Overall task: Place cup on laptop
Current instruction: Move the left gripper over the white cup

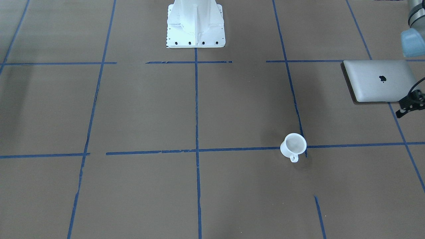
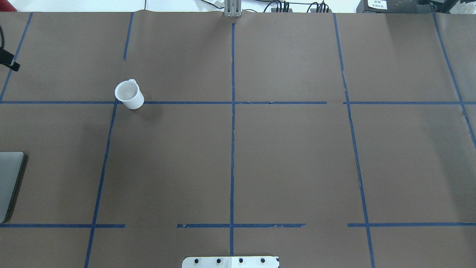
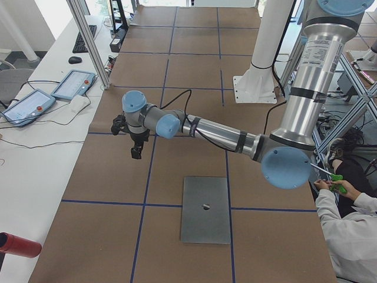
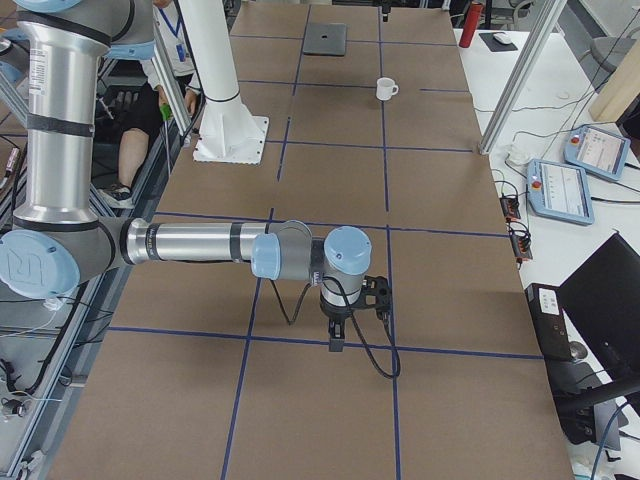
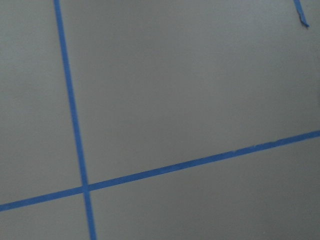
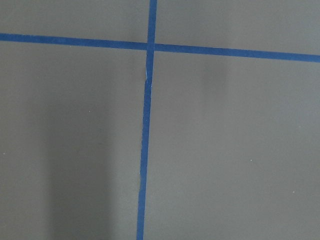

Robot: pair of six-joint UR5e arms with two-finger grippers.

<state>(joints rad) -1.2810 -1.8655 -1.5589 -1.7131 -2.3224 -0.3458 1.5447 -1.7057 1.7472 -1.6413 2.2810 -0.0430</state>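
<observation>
A white cup (image 1: pixel 293 146) stood upright on the brown desk (image 1: pixel 232 109), well apart from the closed laptop (image 1: pixel 380 80), on the side of it toward the desk's middle and farther from the robot. Its rim faced up and its small handle pointed away from the robot. The left gripper (image 3: pixel 136 152) hung above the desk just past the laptop's corner on the far side from the robot. This made the left arm plainly the nearer of the two, with the cup lying sideways from that gripper toward the desk's centre. The right gripper (image 4: pixel 336 342) hovered far from the laptop, at the opposite end of the desk, pointing straight down. Whether either gripper was open or closed could not be told from these views, and both wrist cameras showed only bare paper and blue tape (image 5: pixel 75 125). The laptop's lid carried nothing, so by the look of it the pick-up had not yet begun.
</observation>
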